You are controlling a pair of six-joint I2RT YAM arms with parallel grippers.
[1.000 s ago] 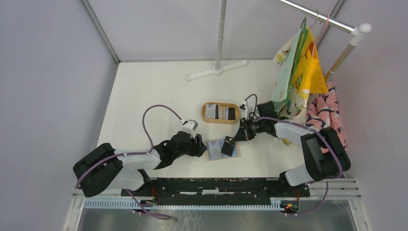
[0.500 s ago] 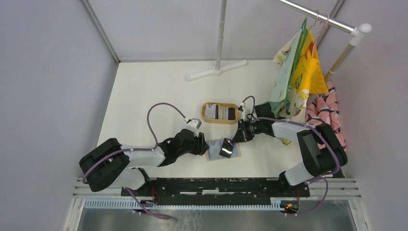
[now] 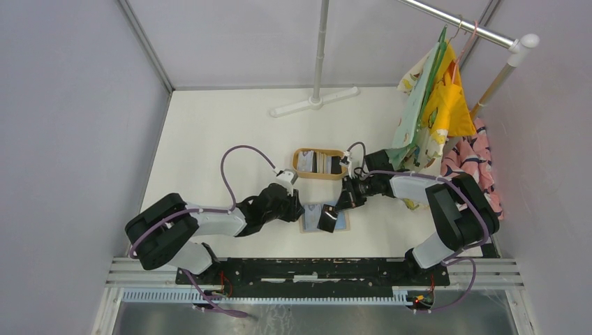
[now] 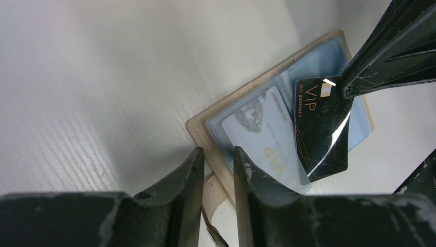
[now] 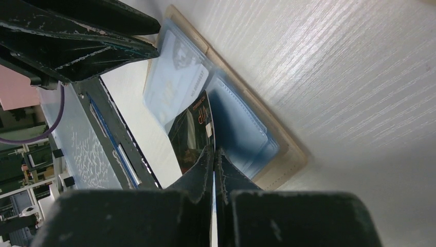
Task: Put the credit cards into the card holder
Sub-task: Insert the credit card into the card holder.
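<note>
**Black VIP card held over the open card holder**

The card holder [image 3: 311,222] lies opened flat on the white table [image 3: 209,139], just ahead of the two arm bases. Its tan outside is down and its light blue lining faces up.

The left gripper [image 3: 297,209] sits at the holder's left edge. In the left wrist view its two fingers [image 4: 193,170] stand only a sliver apart. A strip of the tan edge runs between them, so they appear to pinch the holder there and pin it to the table.

The right gripper [image 3: 343,201] reaches in from the right with its fingers pressed together on one corner of a black VIP card [image 3: 328,218]. The card is tilted, with gold lettering and a small chip showing in the left wrist view [image 4: 321,128]. There it lies across the middle of the blue lining, overlapping a pale card [image 4: 257,139] that is tucked under a clear pocket on the holder's left half. In the right wrist view the black card [image 5: 193,136] points down toward the fold between the two halves. Whether its far edge has entered a pocket cannot be told.

Beyond the holder, near but apart from it, an oval wooden tray [image 3: 294,165] holds more cards [image 3: 317,162], pale ones and a black one, lying side by side
</note>
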